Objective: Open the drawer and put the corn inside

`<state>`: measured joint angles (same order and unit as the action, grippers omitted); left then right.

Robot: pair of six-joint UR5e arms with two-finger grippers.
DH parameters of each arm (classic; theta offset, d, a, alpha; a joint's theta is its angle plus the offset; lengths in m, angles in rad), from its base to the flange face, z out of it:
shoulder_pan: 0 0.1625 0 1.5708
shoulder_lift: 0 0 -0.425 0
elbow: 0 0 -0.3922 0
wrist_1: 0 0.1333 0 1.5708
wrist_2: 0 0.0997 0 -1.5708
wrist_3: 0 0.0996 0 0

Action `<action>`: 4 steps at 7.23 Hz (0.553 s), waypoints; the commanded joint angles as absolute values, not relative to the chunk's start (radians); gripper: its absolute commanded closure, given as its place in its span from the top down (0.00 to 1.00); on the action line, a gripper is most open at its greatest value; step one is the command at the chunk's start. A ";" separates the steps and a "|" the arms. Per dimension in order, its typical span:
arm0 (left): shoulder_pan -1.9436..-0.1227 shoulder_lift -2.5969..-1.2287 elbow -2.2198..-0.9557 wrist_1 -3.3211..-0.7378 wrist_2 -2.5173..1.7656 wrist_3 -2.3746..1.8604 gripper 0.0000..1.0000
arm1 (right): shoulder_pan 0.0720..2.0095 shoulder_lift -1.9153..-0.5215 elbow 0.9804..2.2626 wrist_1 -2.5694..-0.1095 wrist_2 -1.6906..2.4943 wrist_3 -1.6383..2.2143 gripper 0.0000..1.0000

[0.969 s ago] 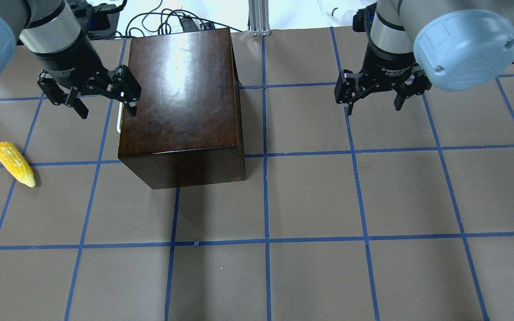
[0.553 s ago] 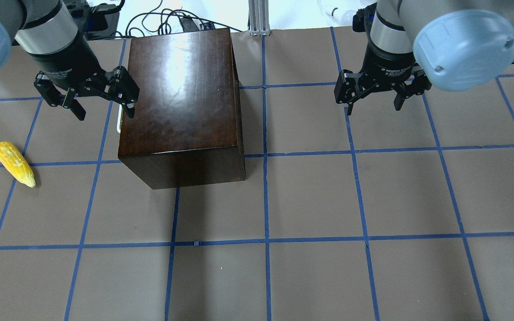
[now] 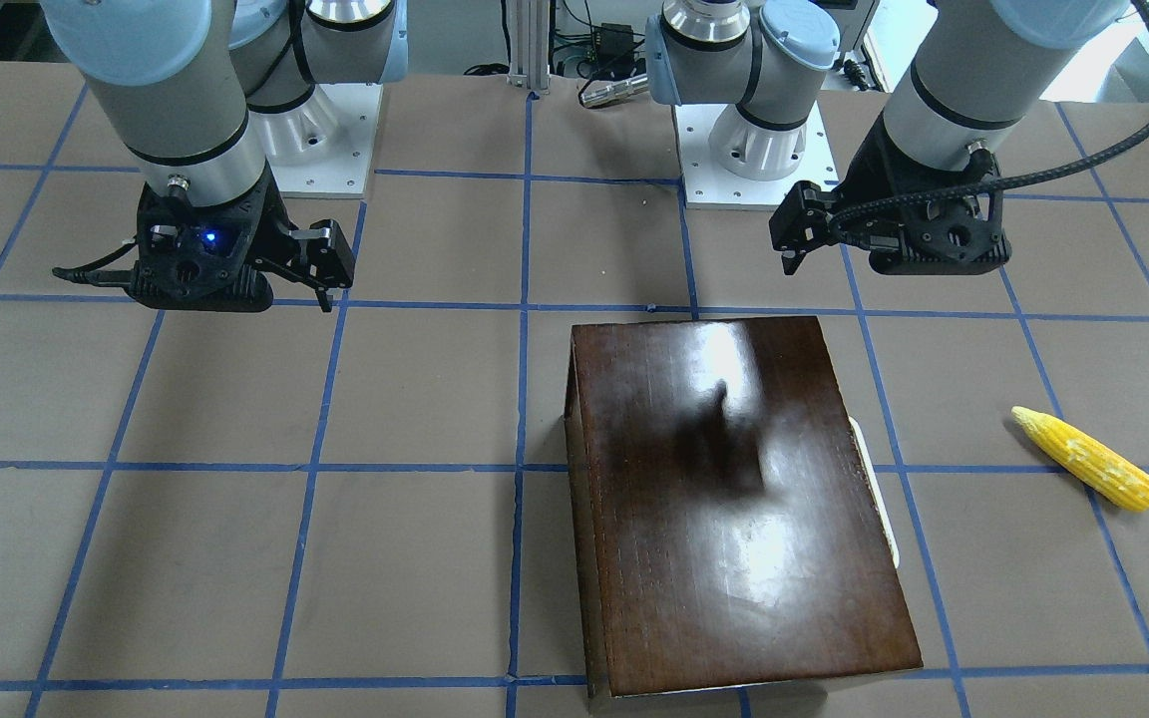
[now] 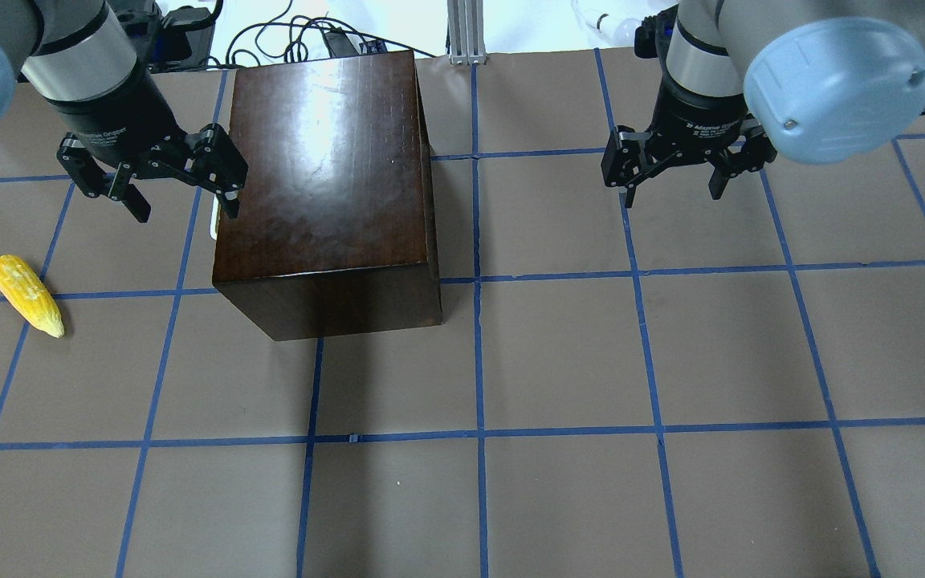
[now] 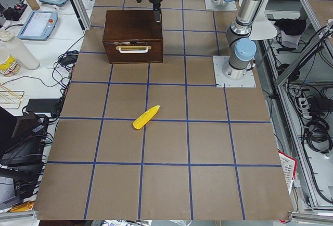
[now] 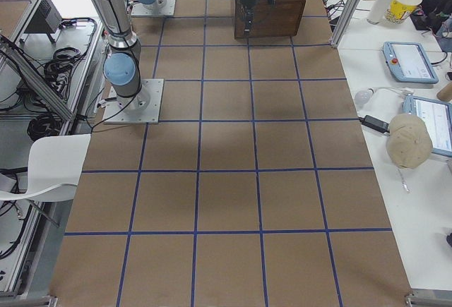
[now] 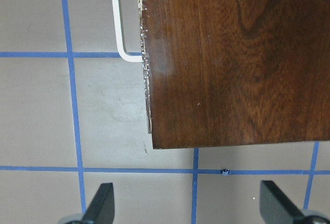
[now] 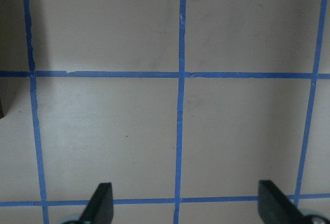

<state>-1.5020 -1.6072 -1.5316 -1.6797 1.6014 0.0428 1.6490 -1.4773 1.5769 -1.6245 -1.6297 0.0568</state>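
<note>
The glossy dark-brown box (image 4: 326, 185) stands on the table with its drawer pushed in. The drawer's front panel (image 5: 133, 54) and whitish handle (image 4: 213, 223) face the robot's left. The handle also shows in the left wrist view (image 7: 117, 23). The yellow corn (image 4: 26, 295) lies on the table left of the box, apart from it, and also shows in the front-facing view (image 3: 1085, 459). My left gripper (image 4: 186, 210) is open and empty, hovering over the box's left edge by the handle. My right gripper (image 4: 671, 195) is open and empty above bare table, right of the box.
Brown table surface with a blue tape grid (image 4: 478, 433). Cables (image 4: 302, 36) and an aluminium post (image 4: 466, 32) lie beyond the far edge. The arm bases (image 3: 734, 150) stand at the robot's side of the table.
My left gripper has shifted slightly to the left and toward the robot, still open. The right arm, box and corn have not moved.
</note>
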 commanded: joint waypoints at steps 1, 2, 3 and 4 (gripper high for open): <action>-1.493 -1.606 -1.520 -1.675 1.603 0.046 1.00 | 1.649 -1.479 1.577 -1.626 -1.631 0.057 1.00; -1.470 -1.608 -1.516 -1.672 1.600 0.058 1.00 | 1.649 -1.479 1.577 -1.625 -1.631 0.057 1.00; -1.432 -1.624 -1.514 -1.667 1.592 0.058 1.00 | 1.649 -1.477 1.577 -1.624 -1.631 0.057 1.00; -1.384 -1.634 -1.513 -1.607 1.588 0.061 1.00 | 1.649 -1.477 1.577 -1.624 -1.631 0.057 1.00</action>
